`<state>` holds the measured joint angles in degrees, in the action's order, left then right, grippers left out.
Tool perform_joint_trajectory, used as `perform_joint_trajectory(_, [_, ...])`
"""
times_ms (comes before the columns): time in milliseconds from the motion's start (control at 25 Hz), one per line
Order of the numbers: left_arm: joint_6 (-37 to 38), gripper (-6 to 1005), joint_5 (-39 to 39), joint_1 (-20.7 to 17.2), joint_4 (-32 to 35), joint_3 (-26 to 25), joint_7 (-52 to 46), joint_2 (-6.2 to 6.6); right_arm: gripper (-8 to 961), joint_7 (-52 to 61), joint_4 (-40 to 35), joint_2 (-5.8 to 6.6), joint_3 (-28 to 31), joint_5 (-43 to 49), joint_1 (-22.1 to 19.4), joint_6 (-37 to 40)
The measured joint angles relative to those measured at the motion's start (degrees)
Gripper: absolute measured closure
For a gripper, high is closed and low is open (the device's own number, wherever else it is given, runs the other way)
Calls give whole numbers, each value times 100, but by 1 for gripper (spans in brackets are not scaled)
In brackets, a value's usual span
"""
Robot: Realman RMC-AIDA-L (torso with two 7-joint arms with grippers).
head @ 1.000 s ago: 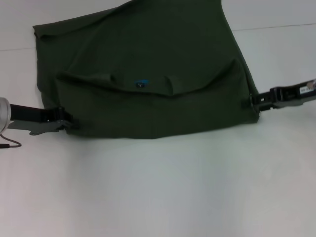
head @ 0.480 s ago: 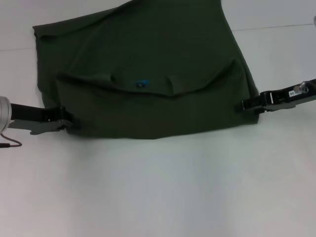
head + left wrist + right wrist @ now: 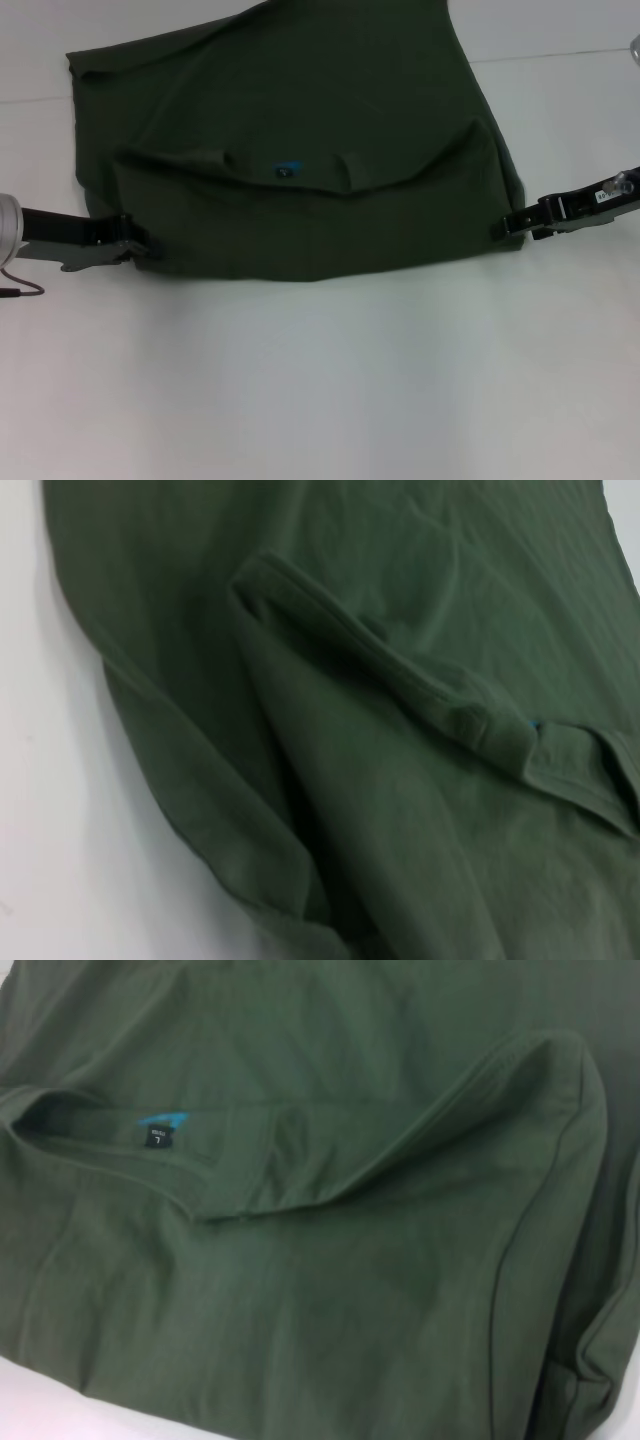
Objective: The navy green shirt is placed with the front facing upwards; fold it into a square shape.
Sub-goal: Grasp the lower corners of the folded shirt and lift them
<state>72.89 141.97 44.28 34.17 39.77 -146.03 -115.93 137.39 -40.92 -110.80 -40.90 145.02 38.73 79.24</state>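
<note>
Shirt (image 3: 300, 150) fabric fills the upper half of the head view, lying on the white table (image 3: 320, 380): the navy green shirt is partly folded, its near portion doubled over so that a fold edge runs across the middle of the frame, with the ribbed collar and its small blue label (image 3: 287, 168) showing at centre. The chest print is not visible. The cloth runs off the top edge, so its far end cannot be seen.

At the lower left corner of the folded part sits the left gripper (image 3: 140, 250), its tips right at the cloth edge. At the lower right corner sits the right gripper (image 3: 503, 226), likewise touching the edge. Whether either pair of jaws is pinching the fabric or spread beside it cannot be told; neither wrist view shows its own fingers, only green cloth, the collar band (image 3: 470, 715) and the label (image 3: 160, 1132).

Judging by the layout, the step in hand is a lengthwise fold, both arms working the two near corners together. The outline is not yet square, with the left side flaring and the right edge slanting. The next move likely calls for an even, symmetrical action at both corners so the fold stays straight and the layers do not bunch.
</note>
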Motion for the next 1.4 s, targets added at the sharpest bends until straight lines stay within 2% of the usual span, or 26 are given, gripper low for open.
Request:
perform_joint_trajectory(120, [3, 907, 4, 3, 1, 2, -3, 0, 126, -16, -2, -19, 1, 1, -2, -60])
perform_joint_trajectory(480, [6, 907, 29, -10, 6, 14, -13, 0, 125, -59, 74, -219, 3, -10, -12, -355])
perform_joint_trajectory(840, [4, 907, 41, -1, 12, 13, -13, 0, 132, -67, 91, -320, 13, -29, 43, -413])
perform_joint_trajectory(1120, [7, 906, 41, 1, 15, 13, -13, 0, 152, -12, 93, -336, -4, -8, 56, -420])
perform_joint_trajectory(1400, [8, 906, 41, 15, 20, 13, -13, 0, 173, 57, -63, -262, 7, -13, 51, -265])
